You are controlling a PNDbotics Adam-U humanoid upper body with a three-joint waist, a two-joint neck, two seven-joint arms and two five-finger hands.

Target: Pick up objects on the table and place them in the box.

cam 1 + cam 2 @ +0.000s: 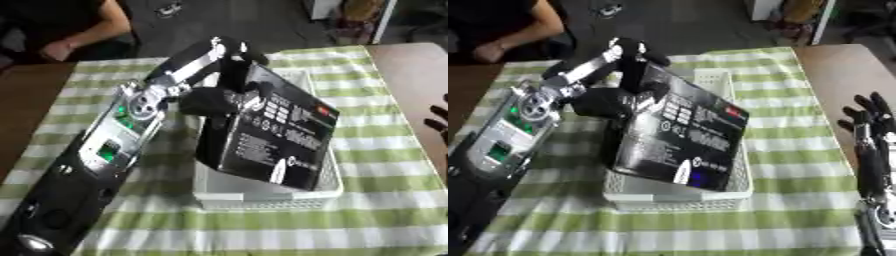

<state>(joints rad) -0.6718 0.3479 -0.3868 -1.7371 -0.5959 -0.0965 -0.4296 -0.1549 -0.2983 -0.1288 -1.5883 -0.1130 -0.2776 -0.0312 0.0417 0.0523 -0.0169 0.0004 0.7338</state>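
I have the left hand [210, 100] up over the white box [677, 196], which sits mid-desk on the green-and-white checked cloth [798, 220]. Its fingers are curled around the upper left edge of a large black carton [684, 137] with white print and a small red mark on its face. The carton stands tilted, its lower end down inside the box and its top leaning toward the far left. How the thumb sits on the carton's hidden side I cannot make out; the hand is a dark mass against the dark carton, so I take the hold from the way the fingers wrap the edge. My right hand [870, 125] rests idle at the right edge of the desk [842, 65], fingers straight and spread, holding nothing, well apart from the box.
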